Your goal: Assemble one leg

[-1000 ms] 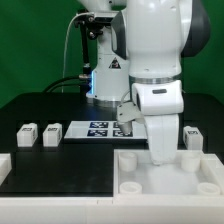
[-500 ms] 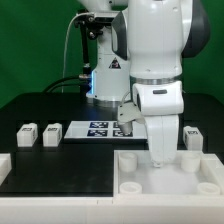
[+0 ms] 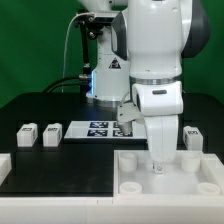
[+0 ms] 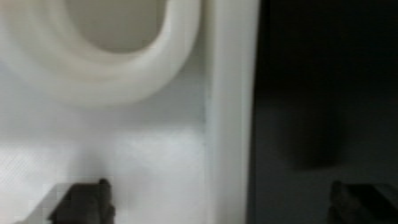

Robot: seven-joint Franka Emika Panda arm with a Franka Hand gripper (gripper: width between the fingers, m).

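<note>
Arm (image 3: 160,60) holding still low over white tray (image 3: 195,178), fingers (image 4: 80,203) apart — tips blurred (cut off in wrist view)

Gripper (image 4: 222,203) spread, straddling white tray (image 4: 143,150) edge; round socket (image 4: 134,75) near.

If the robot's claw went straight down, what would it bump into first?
Most likely the big white tray. The gripper points down over it, and the wrist view shows the tray's white surface and a round socket very near. How much gap remains is unclear.
</note>
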